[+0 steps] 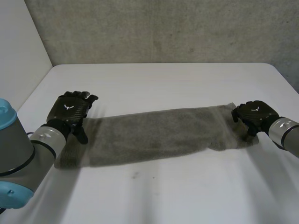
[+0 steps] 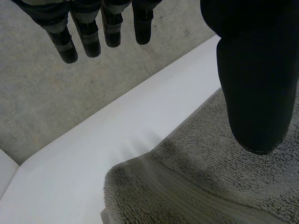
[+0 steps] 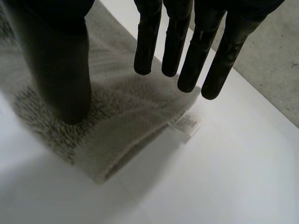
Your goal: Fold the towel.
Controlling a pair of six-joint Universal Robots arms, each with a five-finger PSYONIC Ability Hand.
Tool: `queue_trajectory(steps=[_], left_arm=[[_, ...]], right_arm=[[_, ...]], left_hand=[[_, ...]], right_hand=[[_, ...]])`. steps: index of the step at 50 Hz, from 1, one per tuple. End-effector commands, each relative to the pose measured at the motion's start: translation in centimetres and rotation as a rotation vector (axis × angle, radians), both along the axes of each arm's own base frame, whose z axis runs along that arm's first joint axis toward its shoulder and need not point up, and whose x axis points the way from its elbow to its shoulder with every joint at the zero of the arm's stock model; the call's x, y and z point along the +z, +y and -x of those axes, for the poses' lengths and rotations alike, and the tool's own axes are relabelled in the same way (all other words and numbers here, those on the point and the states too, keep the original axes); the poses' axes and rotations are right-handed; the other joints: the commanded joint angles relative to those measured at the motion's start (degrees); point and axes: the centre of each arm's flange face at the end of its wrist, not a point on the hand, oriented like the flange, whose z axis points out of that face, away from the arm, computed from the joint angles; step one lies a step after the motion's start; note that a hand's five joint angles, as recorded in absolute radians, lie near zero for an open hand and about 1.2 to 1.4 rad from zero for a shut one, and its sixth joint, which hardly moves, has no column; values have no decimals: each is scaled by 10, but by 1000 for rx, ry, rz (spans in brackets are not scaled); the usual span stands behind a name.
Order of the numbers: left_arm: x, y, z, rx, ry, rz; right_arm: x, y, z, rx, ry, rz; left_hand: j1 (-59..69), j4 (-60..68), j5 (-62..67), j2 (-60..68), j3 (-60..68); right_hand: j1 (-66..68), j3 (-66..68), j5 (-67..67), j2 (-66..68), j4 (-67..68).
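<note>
A grey towel (image 1: pixel 159 135) lies flat on the white table (image 1: pixel 163 79) as a long folded strip running left to right. My left hand (image 1: pixel 70 112) sits at the strip's left end, open. In the left wrist view its thumb (image 2: pixel 252 84) hangs just over the towel (image 2: pixel 210 177) near a hemmed corner, with the straight fingers (image 2: pixel 88 37) past the far edge. My right hand (image 1: pixel 254 114) is over the right end, also open. There the thumb (image 3: pixel 56 60) reaches down to the towel (image 3: pixel 121 121) and the fingers (image 3: pixel 173 42) hover above the far corner.
A small white label (image 3: pixel 187 125) sticks out from the towel's right-end corner. A grey concrete wall (image 1: pixel 163 28) stands behind the table's far edge. Bare table surface lies in front of the towel and behind it.
</note>
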Motion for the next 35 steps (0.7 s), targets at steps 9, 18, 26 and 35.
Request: queue_trajectory(steps=[9, 18, 26, 35], left_arm=[[-1, 1, 0, -1, -2, -1], [-3, 3, 1, -5, -4, -9], [-4, 5, 1, -7, -7, -11], [-5, 4, 0, -4, -7, -14]], right_arm=[[-27, -7, 9, -1, 59, -10], [-5, -20, 44, -111, 69, 38], [9, -31, 100, -243, 99, 57], [37, -46, 160, -304, 268, 70]], left_hand=[[3, 8, -12, 8, 7], [2, 7, -14, 7, 6], [2, 7, -14, 7, 6], [0, 5, -15, 5, 4]], right_hand=[[278, 278, 275, 279, 280], [463, 463, 460, 463, 464], [463, 463, 460, 463, 464], [463, 463, 460, 463, 464]])
